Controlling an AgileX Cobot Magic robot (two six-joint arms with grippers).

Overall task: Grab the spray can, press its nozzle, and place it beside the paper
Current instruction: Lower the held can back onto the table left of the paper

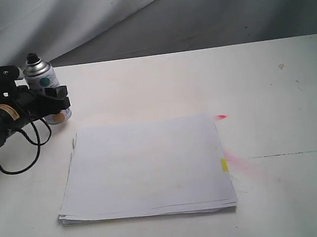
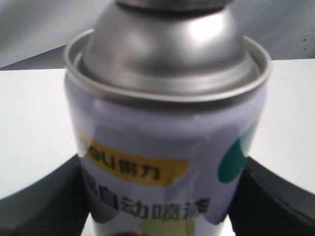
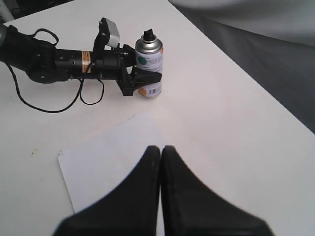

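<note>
The spray can [image 1: 43,80] is held upright just above the table's far left, white with a teal dot, silver dome and black nozzle [image 1: 31,56]. My left gripper [image 1: 58,105] is shut on its lower body; its black fingers [image 2: 47,199] press both sides of the can [image 2: 162,142] in the left wrist view, where the nozzle is cut off. The paper [image 1: 144,169], a thin white stack with a yellow mark [image 1: 224,165], lies just in front of the can. My right gripper [image 3: 160,148] is shut and empty, hanging off to the side, and looks toward the can [image 3: 148,61].
The left arm's black cable [image 1: 21,152] loops on the table beside the paper's left edge. A red mark [image 1: 221,116] and a pink smear [image 1: 242,163] stain the white table [image 1: 283,97] right of the paper. Grey cloth [image 1: 151,15] hangs behind.
</note>
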